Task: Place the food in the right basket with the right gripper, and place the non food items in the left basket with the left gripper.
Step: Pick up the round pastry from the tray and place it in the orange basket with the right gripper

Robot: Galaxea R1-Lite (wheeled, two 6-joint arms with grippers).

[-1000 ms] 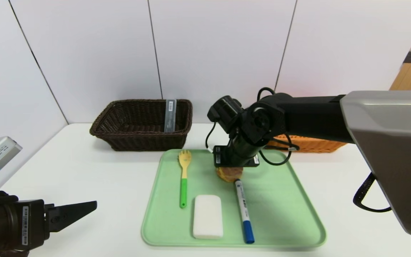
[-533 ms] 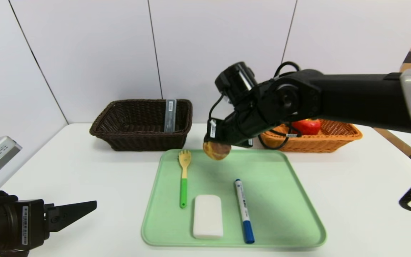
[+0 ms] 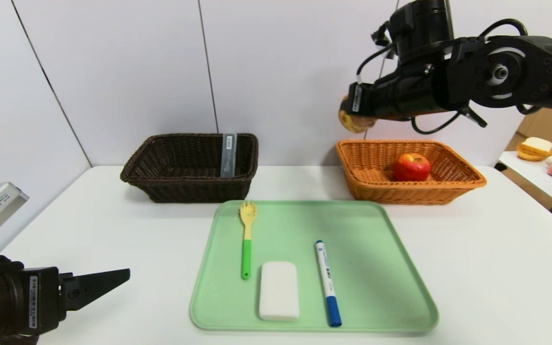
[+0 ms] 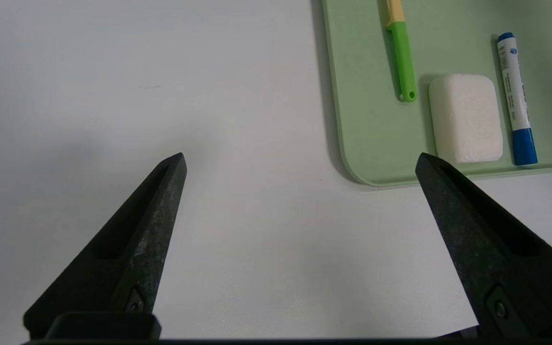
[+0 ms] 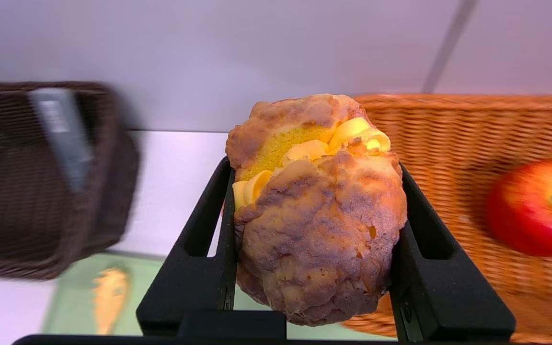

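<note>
My right gripper (image 3: 352,117) is shut on a brown cream puff (image 3: 354,123), held high above the near-left corner of the orange basket (image 3: 372,191). The puff fills the right wrist view (image 5: 314,211) between both fingers. A red apple (image 3: 411,166) lies in the orange basket. On the green tray (image 3: 376,268) lie a yellow-green fork (image 3: 246,239), a white soap bar (image 3: 279,290) and a blue marker (image 3: 327,282). The dark brown basket (image 3: 161,189) holds a grey remote (image 3: 228,154). My left gripper (image 4: 300,163) is open and empty over bare table left of the tray.
A side table (image 3: 534,175) at the far right carries other food items. White wall panels stand behind the baskets. Bare white table (image 3: 487,258) lies right of the tray.
My right gripper lifted the cream puff off the tray, then carried it up and to the right over the orange basket's edge. The left arm has not moved.
</note>
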